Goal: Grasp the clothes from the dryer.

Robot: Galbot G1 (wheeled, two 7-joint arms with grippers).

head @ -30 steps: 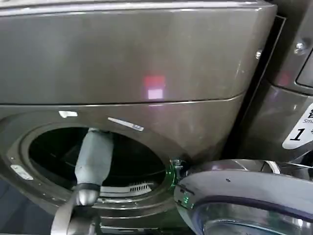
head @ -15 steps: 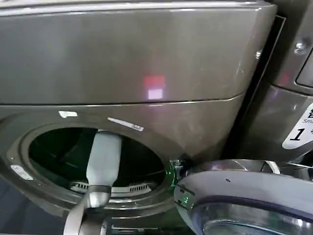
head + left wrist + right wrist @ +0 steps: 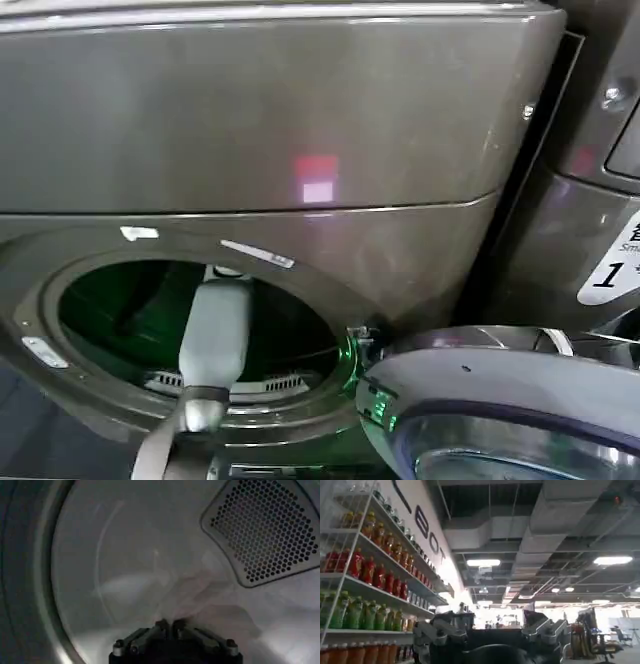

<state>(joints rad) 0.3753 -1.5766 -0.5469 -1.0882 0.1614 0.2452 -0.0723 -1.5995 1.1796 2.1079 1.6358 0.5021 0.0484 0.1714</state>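
Note:
The dryer is a bronze-grey front-loader with its round porthole open. My left arm reaches through the porthole into the drum. In the left wrist view, the drum's bare, shiny back wall shows, with a perforated panel. The left gripper is shut, its fingertips pinched together. My right gripper is parked away from the machine, open and empty, pointing up at a ceiling.
The dryer's silver-rimmed glass door hangs open at the lower right, close beside the porthole. A similar machine with a white sticker marked "1" stands to the right. Shelves of bottles are beside the right gripper.
My left arm has shifted to the right inside the porthole and its forearm now leans deeper toward the drum's middle. The door has not moved; the right arm has moved slightly.

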